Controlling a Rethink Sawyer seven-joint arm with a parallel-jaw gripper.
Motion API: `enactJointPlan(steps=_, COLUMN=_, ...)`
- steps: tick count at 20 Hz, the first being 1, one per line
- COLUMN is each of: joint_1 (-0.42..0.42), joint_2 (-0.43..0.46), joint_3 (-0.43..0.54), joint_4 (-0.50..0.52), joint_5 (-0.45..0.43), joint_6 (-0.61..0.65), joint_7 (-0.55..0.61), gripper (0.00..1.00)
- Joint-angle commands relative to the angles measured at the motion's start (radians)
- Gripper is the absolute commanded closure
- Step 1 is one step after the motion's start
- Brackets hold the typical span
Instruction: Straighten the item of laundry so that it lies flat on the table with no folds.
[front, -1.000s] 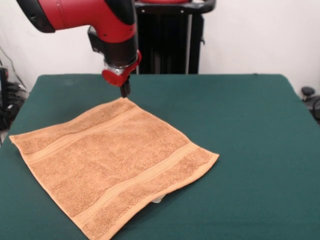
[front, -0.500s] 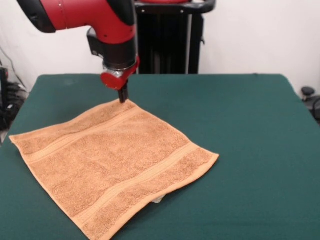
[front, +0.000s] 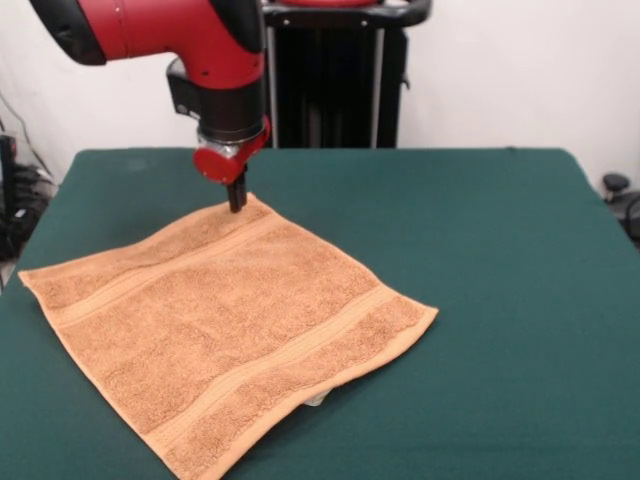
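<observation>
The green table (front: 500, 260) spreads wide and bare around the towel (front: 225, 325), and behind its far edge stands the robot's black pedestal (front: 335, 75), from which the red arm (front: 170, 40) reaches down over the towel's far corner. The gripper (front: 236, 200) sits at that far corner with its dark tips together, though whether it pinches the cloth or only touches it cannot be told. The towel lies flat on the table's left half, turned like a diamond, its two bands running from near left to far right, with a small white tag (front: 315, 400) peeking from under its near edge.

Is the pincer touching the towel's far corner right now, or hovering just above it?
Cannot tell. In the front view, the pincer overlaps the far corner of the towel, but no gap or contact shows plainly.
</observation>
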Motion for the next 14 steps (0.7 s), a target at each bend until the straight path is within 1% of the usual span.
enactJointPlan(steps=1, joint_1=0.016, joint_2=0.091, joint_3=0.093, joint_4=-0.046, joint_5=-0.062, joint_6=-0.083, joint_7=-0.225, gripper=1.0)
enactJointPlan(steps=9, joint_1=-0.01, joint_2=0.125, joint_3=0.117, joint_4=-0.045, joint_5=-0.084, joint_6=-0.105, joint_7=-0.275, gripper=1.0)
enactJointPlan(steps=12, joint_1=-0.011, joint_2=0.132, joint_3=0.112, joint_4=-0.051, joint_5=-0.09, joint_6=-0.094, joint_7=-0.284, gripper=1.0)
enactJointPlan(steps=14, joint_1=-0.002, joint_2=0.135, joint_3=0.099, joint_4=-0.059, joint_5=-0.109, joint_6=-0.089, joint_7=-0.285, gripper=1.0)
